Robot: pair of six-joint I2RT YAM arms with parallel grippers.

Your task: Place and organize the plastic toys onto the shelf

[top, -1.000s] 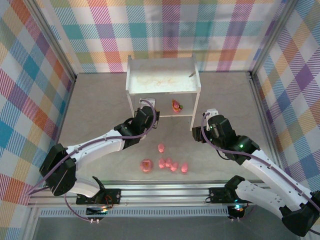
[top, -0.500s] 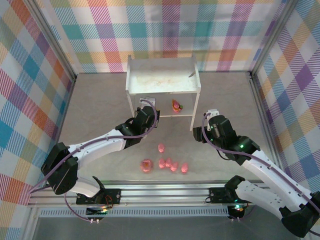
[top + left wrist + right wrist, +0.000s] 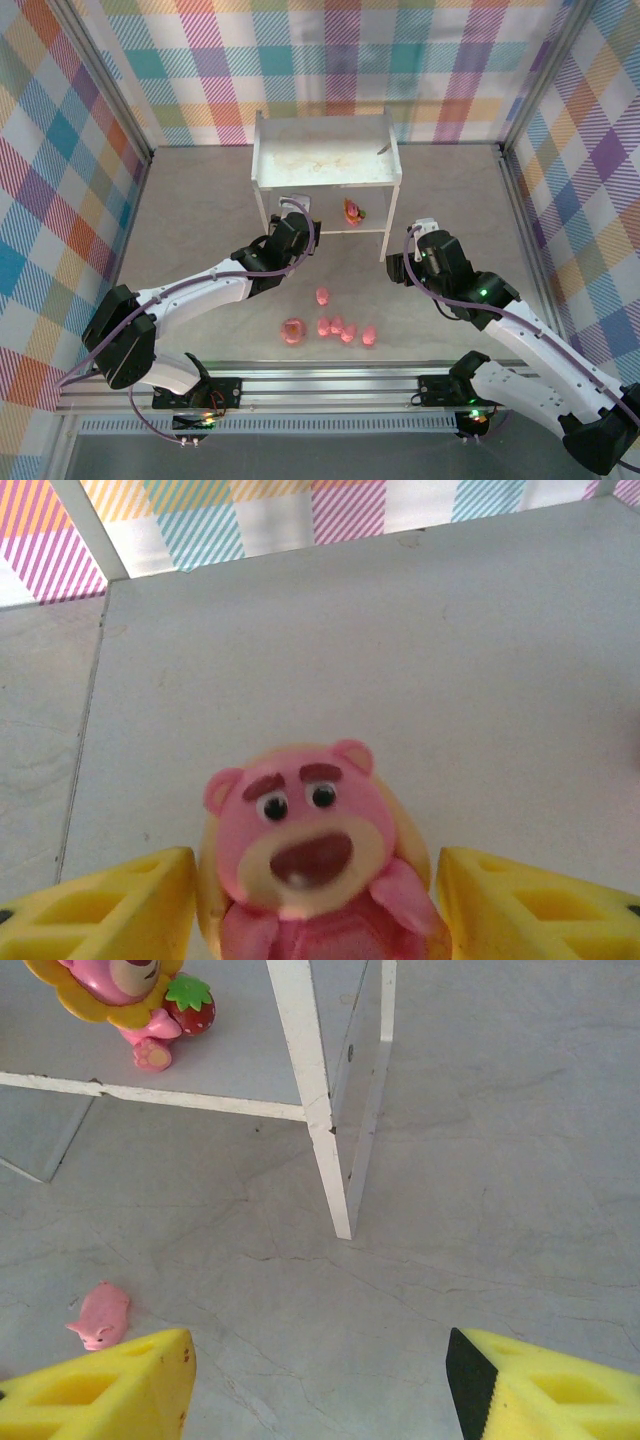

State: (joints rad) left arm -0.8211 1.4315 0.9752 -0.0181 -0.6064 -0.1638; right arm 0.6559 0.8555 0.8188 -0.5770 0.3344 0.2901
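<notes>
A pink-red bear figure stands upright between the yellow fingers of my left gripper, which are spread with thin gaps on both sides. In the top view this gripper reaches under the front left of the white shelf. A yellow-orange-red figure sits on the lower tier. Several pink pigs and a pink donut lie on the floor in front. My right gripper hovers open and empty by the shelf's right front leg.
One pig lies apart from the row, closer to the shelf, and shows at the left in the right wrist view. Plaid walls enclose the grey floor. The shelf's thin legs stand close to both grippers.
My left gripper's fingers have spread apart from the pink-red figure. Both arms have stayed almost where they were.
</notes>
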